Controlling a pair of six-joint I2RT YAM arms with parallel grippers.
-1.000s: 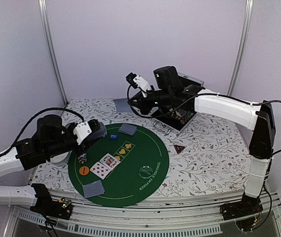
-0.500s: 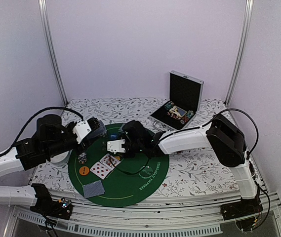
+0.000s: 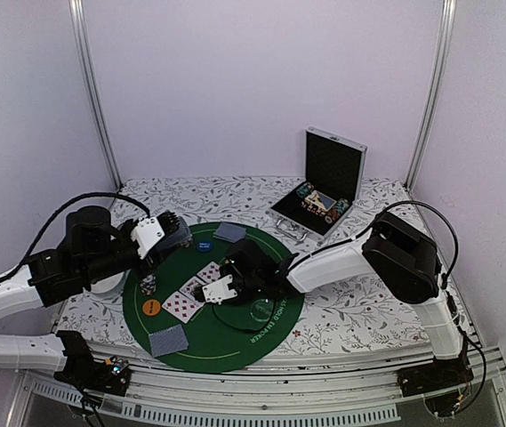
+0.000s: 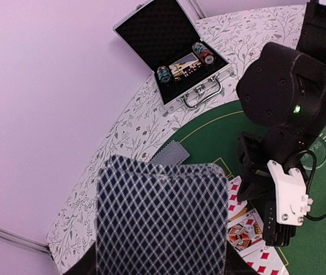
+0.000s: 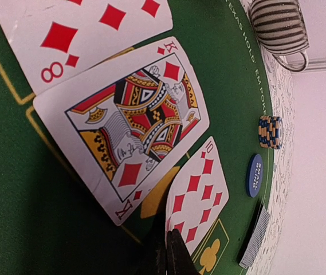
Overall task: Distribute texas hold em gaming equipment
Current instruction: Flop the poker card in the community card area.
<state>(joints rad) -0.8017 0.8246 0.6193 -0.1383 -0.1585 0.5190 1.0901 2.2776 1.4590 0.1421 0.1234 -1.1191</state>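
My left gripper (image 3: 171,237) is part open around a deck of grey-blue-backed cards (image 4: 163,220) held above the left edge of the green mat (image 3: 235,342); the deck hides its fingers. My right gripper (image 3: 220,286) is low over the mat's middle, shut on the edge of a ten of diamonds (image 5: 200,192). The ten lies beside the king of diamonds (image 5: 128,120) and the eight of diamonds (image 5: 82,28). A blue disc (image 3: 204,246), an orange disc (image 3: 151,307), a whitish disc (image 3: 260,310) and a chip stack (image 3: 148,285) sit on the mat. The red-edged triangle is hidden.
An open metal case (image 3: 324,200) with chips stands at the back right. Face-down cards lie at the mat's far edge (image 3: 230,231) and near edge (image 3: 169,340). A striped cup (image 5: 278,26) stands off the mat. A white bowl (image 3: 108,286) sits under my left arm.
My right arm came down from the back of the table onto the mat and shifted nearer. The ten of diamonds now lies beside the king. My left arm has barely moved.
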